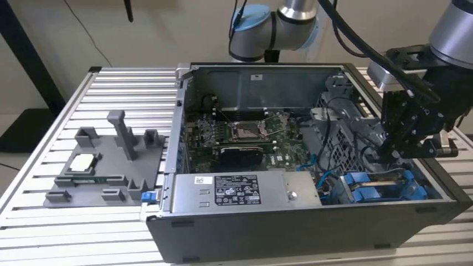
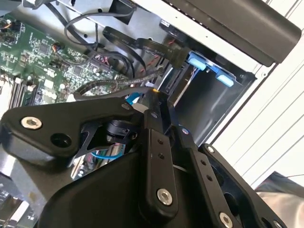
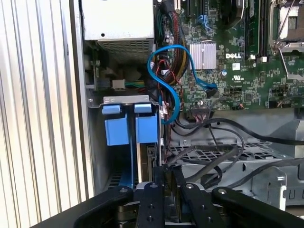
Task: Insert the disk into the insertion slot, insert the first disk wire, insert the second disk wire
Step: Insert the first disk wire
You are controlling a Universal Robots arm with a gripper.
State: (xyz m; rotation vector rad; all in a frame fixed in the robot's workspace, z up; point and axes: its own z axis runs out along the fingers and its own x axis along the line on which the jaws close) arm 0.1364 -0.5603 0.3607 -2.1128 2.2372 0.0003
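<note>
Inside the open computer case [image 1: 296, 221], the insertion slot [image 1: 362, 191] shows its bright blue tabs [image 3: 129, 126] at the exterior view's right. The disk [image 1: 384, 178] sits in the slot, with only a thin edge [image 3: 138, 161] showing between the tabs. My gripper [image 1: 395, 152] hangs just above that bay. In both wrist views its two black fingers [image 3: 152, 194] stand close together. They look shut on the end of a black disk wire [image 3: 209, 164] that runs off over the metal cage. The fingertips [image 2: 156, 99] hide the plug itself.
A grey power supply box [image 1: 236, 191] with a sticker lies beside the bay, and the motherboard [image 1: 244, 133] is behind it. A blue cable [image 3: 171, 71] loops near the slot. A dark grey holder tray [image 1: 103, 166] with upright posts sits on the slatted table [image 1: 44, 221] at the exterior view's left.
</note>
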